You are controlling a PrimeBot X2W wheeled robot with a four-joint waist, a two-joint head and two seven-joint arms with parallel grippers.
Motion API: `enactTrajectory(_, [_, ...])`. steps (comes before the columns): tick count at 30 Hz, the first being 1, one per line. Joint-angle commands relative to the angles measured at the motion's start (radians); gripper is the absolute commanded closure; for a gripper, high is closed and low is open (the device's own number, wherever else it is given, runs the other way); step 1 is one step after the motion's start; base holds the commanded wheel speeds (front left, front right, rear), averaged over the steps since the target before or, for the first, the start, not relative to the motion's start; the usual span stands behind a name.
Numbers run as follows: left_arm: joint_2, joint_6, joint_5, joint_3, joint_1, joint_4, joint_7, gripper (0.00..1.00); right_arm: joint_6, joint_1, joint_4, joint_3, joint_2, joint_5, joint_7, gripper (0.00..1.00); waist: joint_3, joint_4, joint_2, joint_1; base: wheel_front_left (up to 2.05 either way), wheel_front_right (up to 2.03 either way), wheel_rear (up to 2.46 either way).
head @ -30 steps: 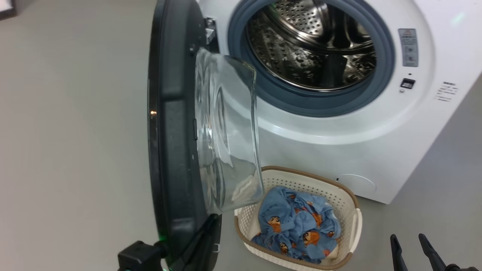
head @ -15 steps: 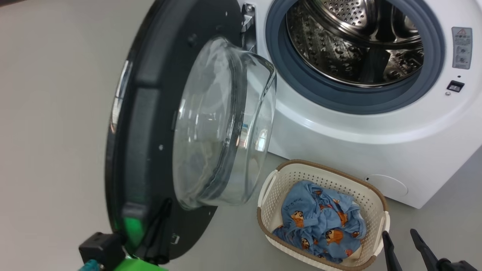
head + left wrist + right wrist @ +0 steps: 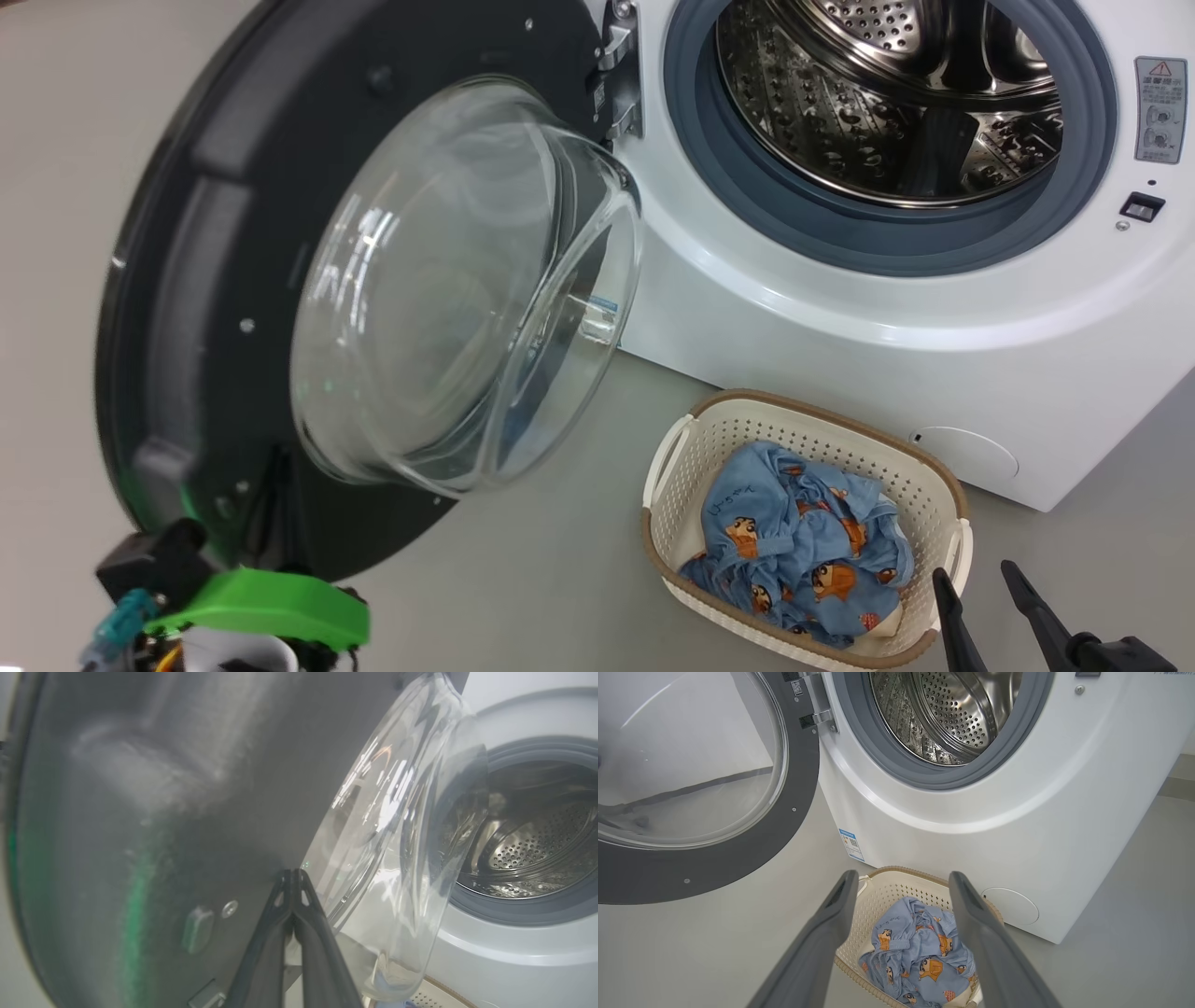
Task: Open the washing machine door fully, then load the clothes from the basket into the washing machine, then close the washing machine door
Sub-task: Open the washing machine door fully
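The washing machine (image 3: 840, 308) stands with its steel drum (image 3: 887, 93) exposed. Its door (image 3: 215, 280) hangs wide open to the left, dark grey inner face and glass bowl (image 3: 448, 289) turned toward me. My left gripper (image 3: 292, 873) is shut, its tips pressed against the door's inner face near the bowl's lower edge; its body shows at the head view's lower left. The basket (image 3: 803, 406) sits on the floor before the machine, holding the light blue clothes (image 3: 803, 551). My right gripper (image 3: 976, 583) is open and empty, just right of the basket. In the right wrist view it (image 3: 903, 877) hovers above the clothes (image 3: 920, 956).
Grey floor (image 3: 541, 579) lies between the door and the basket. The door hinge (image 3: 616, 84) is at the opening's left side. A blue label sticker (image 3: 851, 843) and a round cover (image 3: 966, 453) mark the machine's lower front.
The door has swung further open to the left, from edge-on to showing its inner face, with my left gripper following it. The head camera has also shifted. The right gripper stays open.
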Motion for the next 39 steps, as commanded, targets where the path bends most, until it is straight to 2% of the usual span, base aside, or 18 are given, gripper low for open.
enactTrajectory(1, [0.035,0.012,-0.018,0.067,-0.058,0.013,-0.024,1.00,0.002,-0.011,-0.021,0.028,-0.018,-0.007,-0.012,0.00,-0.001,-0.001,0.0000,0.0000,0.00,0.00,0.00])
enactTrajectory(9, [0.083,-0.014,-0.037,0.157,-0.179,0.242,-0.103,1.00,0.002,0.000,-0.024,0.028,-0.017,-0.008,-0.012,0.00,0.000,-0.022,0.0000,0.0000,0.00,0.00,0.00])
enactTrajectory(16, [0.123,-0.034,-0.031,0.252,-0.294,0.392,-0.123,1.00,0.002,0.006,-0.021,0.028,-0.020,-0.009,-0.012,0.00,0.014,-0.050,0.0000,0.0000,0.00,0.00,0.00])
enactTrajectory(27, [0.122,-0.066,0.058,0.359,-0.370,0.464,-0.124,1.00,0.002,-0.006,-0.016,0.029,-0.018,-0.008,-0.012,0.00,0.020,-0.068,0.0000,0.0000,0.00,0.00,0.00])
enactTrajectory(34, [0.075,-0.104,0.081,0.402,-0.363,0.445,-0.124,1.00,0.002,-0.011,-0.011,0.025,-0.009,-0.005,-0.012,0.00,0.013,-0.065,0.0000,0.0000,0.00,0.00,0.00])
enactTrajectory(39, [0.037,-0.137,0.081,0.407,-0.318,0.363,-0.124,1.00,0.002,-0.016,-0.006,0.032,-0.003,-0.001,-0.012,0.00,0.000,-0.073,0.0000,0.0000,0.00,0.00,0.00])
